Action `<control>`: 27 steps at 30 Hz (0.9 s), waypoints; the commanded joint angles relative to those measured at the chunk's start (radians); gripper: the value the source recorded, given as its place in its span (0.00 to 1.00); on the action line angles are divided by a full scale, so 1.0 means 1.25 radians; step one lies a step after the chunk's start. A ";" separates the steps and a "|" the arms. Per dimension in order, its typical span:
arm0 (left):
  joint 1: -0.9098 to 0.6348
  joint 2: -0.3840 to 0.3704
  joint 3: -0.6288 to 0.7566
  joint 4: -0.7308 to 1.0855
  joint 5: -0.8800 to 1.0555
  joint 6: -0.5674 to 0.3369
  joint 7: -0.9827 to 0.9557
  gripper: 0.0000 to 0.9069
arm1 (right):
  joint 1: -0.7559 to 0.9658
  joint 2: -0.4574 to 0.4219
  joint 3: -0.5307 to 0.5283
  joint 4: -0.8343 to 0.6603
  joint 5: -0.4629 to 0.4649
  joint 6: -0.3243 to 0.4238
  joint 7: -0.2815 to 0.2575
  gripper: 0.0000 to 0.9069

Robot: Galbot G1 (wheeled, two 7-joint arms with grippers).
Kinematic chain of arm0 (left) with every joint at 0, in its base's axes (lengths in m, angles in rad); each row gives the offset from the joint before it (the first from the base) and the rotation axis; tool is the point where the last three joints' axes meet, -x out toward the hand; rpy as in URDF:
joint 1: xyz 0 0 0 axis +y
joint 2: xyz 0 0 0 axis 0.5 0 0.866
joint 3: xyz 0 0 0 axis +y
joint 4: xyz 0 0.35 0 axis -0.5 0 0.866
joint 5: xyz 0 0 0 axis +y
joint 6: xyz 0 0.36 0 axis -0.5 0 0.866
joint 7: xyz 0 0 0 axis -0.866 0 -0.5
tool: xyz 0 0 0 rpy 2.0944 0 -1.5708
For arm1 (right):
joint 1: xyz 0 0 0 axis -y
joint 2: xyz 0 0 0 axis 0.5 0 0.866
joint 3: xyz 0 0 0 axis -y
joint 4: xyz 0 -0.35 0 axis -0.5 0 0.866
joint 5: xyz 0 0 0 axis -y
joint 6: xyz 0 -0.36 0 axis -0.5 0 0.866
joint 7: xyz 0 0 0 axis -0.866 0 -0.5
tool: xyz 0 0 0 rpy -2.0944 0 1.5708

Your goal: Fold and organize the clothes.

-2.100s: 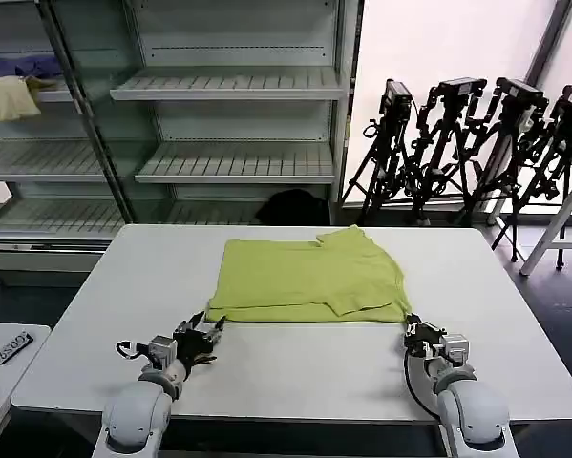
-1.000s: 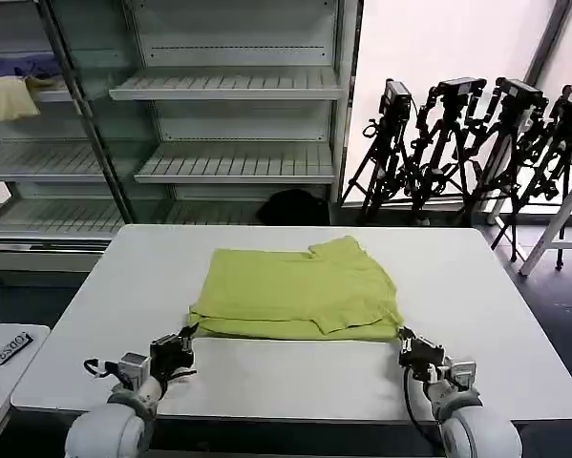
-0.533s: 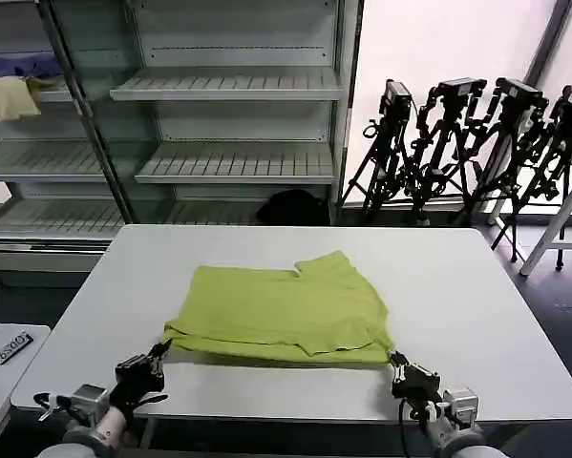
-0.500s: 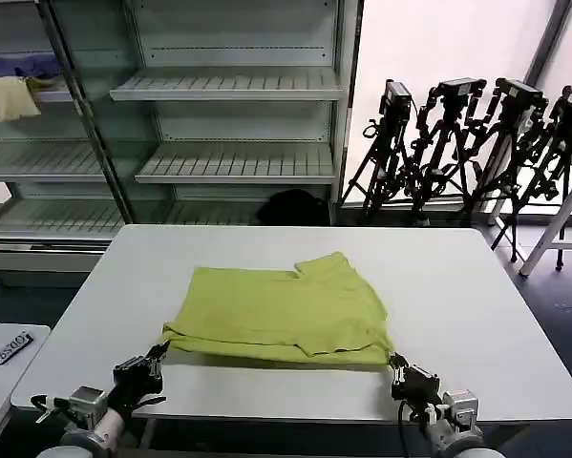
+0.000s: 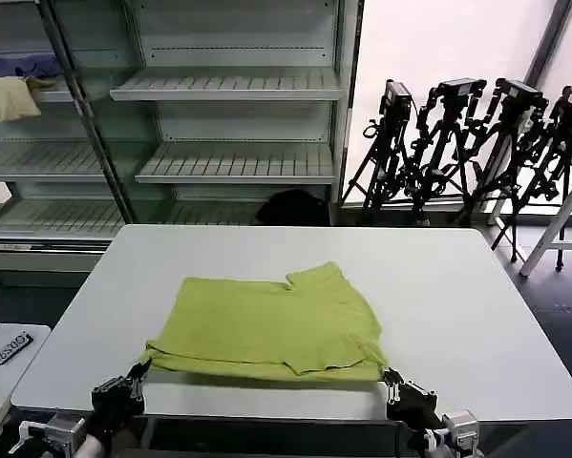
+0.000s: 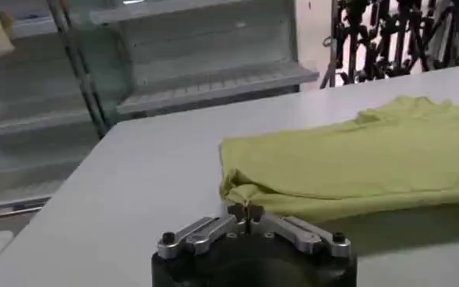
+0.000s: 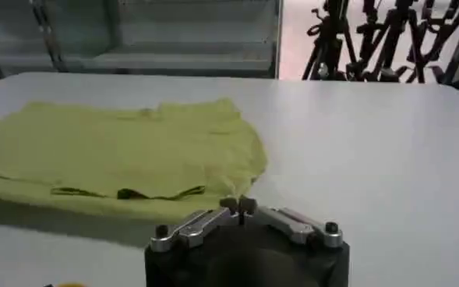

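A white table (image 5: pixel 457 286) fills the centre of the head view, with grey metal shelving (image 5: pixel 228 86) behind it at 12 o'clock and a row of black camera tripods (image 5: pixel 476 143) at about 2 o'clock. On the shelving's upper left shelf, at 10 o'clock, lie a blue cloth (image 5: pixel 18 65) and a pale yellow cloth (image 5: pixel 10 95).

A lime yellow-green T-shirt (image 5: pixel 266 329), folded into a flat, roughly rectangular stack, lies on the near half of the table, its front edge close to the table's near edge. One sleeve (image 5: pixel 316 279) juts up from the stack's far side.

The left gripper (image 5: pixel 131 382) sits at 7 o'clock, at the shirt's near-left corner. In the left wrist view its fingers (image 6: pixel 248 212) are clenched together with a pinch of the shirt's corner between them.

The right gripper (image 5: pixel 392 385) sits at 5 o'clock, at the shirt's near-right corner. In the right wrist view its fingertips (image 7: pixel 237 205) meet at the shirt's hem, clamped on the fabric edge.
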 commanded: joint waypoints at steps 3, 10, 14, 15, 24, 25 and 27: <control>0.028 -0.016 -0.002 -0.012 -0.003 -0.020 -0.026 1.00 | -0.010 0.010 0.001 0.008 -0.009 0.000 0.017 1.00; 0.003 -0.028 -0.017 -0.024 -0.015 -0.013 -0.042 1.00 | 0.019 0.021 0.019 0.018 -0.025 0.001 0.034 1.00; -0.049 -0.021 -0.042 -0.029 -0.044 -0.012 -0.039 1.00 | 0.081 0.019 0.030 0.011 -0.042 0.000 0.017 1.00; -0.067 -0.013 -0.040 -0.028 -0.048 -0.011 -0.040 1.00 | 0.095 0.019 0.030 0.008 -0.044 0.000 0.011 1.00; -0.308 0.059 0.030 0.066 -0.091 0.072 0.009 1.00 | 0.381 0.004 -0.024 -0.178 -0.026 -0.005 -0.036 1.00; -0.334 0.069 0.044 0.094 -0.090 0.072 0.013 1.00 | 0.404 0.005 -0.033 -0.198 -0.024 -0.006 -0.033 1.00; -0.377 0.087 0.058 0.131 -0.093 0.072 0.027 1.00 | 0.453 0.010 -0.050 -0.243 -0.025 -0.007 -0.027 1.00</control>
